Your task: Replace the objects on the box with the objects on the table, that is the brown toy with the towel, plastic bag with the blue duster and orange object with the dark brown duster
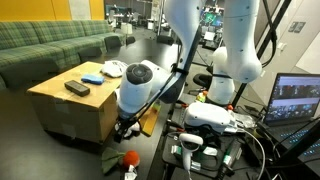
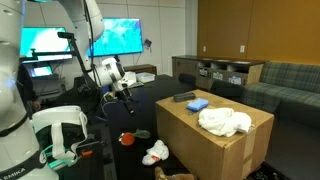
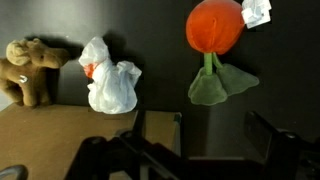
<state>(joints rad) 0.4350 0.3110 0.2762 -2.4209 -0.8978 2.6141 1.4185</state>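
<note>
On tan cardboard box (image 2: 215,150): bunched white towel (image 2: 224,121), flat blue duster (image 2: 197,103), flat dark brown duster (image 2: 183,97). Down on black tabletop (image 3: 160,60): lumpy brown toy (image 3: 27,72), crinkly white plastic bag (image 3: 110,85), round orange object (image 3: 213,27); swaps still to be made. Pincer (image 3: 185,150) wide open, empty.

Lit softly from overhead in both exterior views, dim toward the floor, brighter across the top of the box (image 1: 62,88). Washed with cyan glare from a monitor (image 2: 118,35) at eleven o'clock and from a glowing screen (image 1: 298,100) at three o'clock. Nearly blown out on the towel (image 2: 225,122). Coarse and soft throughout. In the wrist view, sunk to near black over the table (image 3: 160,45), heavily saturated on the orange object (image 3: 214,25) at one o'clock, stark white on the plastic bag (image 3: 110,85), warm on the brown toy (image 3: 27,72) at nine o'clock. Blurred and underexposed on the gripper (image 3: 180,150) at six o'clock.
</note>
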